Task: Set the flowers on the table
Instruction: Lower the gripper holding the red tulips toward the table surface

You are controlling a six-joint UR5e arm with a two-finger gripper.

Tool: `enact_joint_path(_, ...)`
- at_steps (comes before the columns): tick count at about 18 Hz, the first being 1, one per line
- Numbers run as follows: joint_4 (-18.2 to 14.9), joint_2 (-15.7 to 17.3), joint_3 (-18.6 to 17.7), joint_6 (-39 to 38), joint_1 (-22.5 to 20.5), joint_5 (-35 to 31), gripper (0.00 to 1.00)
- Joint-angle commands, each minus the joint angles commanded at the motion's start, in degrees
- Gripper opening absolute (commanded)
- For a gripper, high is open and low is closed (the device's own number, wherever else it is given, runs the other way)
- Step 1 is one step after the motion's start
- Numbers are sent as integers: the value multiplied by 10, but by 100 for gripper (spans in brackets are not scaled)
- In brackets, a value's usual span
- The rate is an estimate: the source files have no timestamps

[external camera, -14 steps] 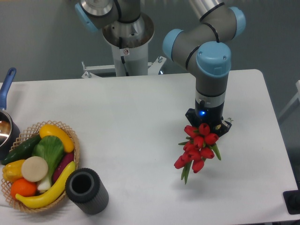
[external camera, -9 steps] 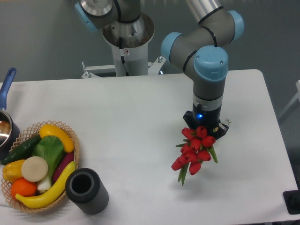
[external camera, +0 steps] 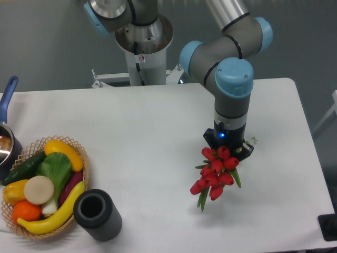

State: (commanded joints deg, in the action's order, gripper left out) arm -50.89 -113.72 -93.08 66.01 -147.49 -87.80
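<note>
The flowers [external camera: 213, 172] are a bunch of red tulip buds with green stems, at the right-middle of the white table [external camera: 147, 137]. My gripper [external camera: 228, 149] points straight down and is shut on the flowers at their upper end. The buds and leaves hang out below and to the left of it, over the tabletop. I cannot tell whether the leaf tips touch the table. The buds and the gripper's body hide the fingers.
A wicker basket [external camera: 84, 174] with fruit and vegetables sits at the front left. A dark grey cylinder cup [external camera: 97, 214] stands right of it. A pot with a blue handle [external camera: 7, 100] is at the left edge. The robot base [external camera: 143, 47] stands behind the table.
My gripper has moved a little to the left and towards the front with the flowers in it. Nothing else has moved.
</note>
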Motion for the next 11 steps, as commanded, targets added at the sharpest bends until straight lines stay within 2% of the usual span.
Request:
enact_joint_path(4,0,-25,18,-22,9,-3,21)
enact_joint_path(11,2,-40,18,-22,14,0,26)
